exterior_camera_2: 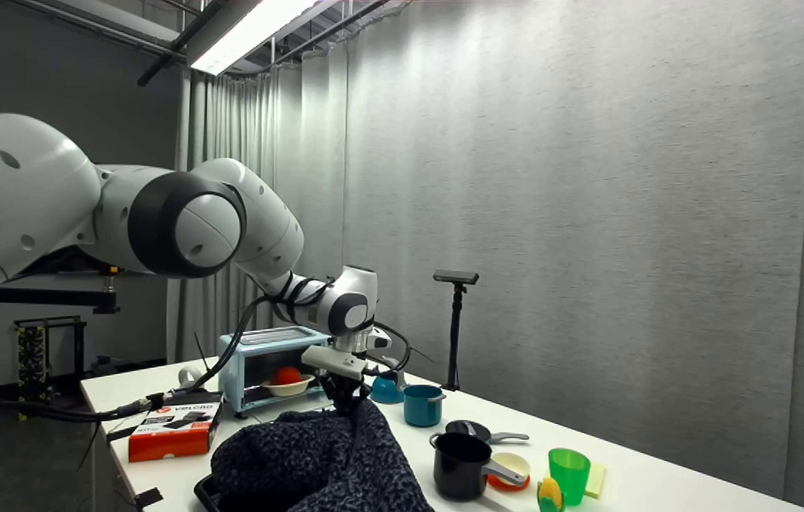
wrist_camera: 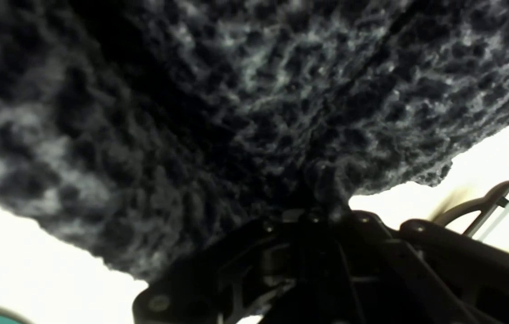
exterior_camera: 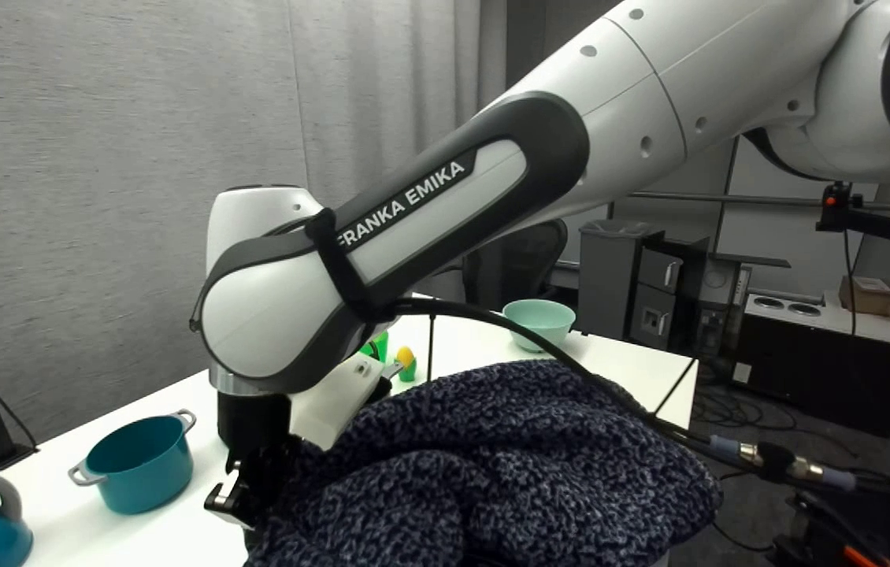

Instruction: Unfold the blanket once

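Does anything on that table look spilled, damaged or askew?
Nothing looks spilled or damaged. The blanket looks askew: it's bunched rather than flat, partly hiding a black object in an exterior view and raised where the tool grips it.

A lab: a robot arm overhangs the counter; a camera stand rises at the edge nearest the curtain.

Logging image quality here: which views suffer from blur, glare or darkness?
Wrist view: blanket blurred toward the left, tabletop washed out to white, gripper very dark; in an exterior view, ceiling light blown out; in an exterior view, background chair dim.
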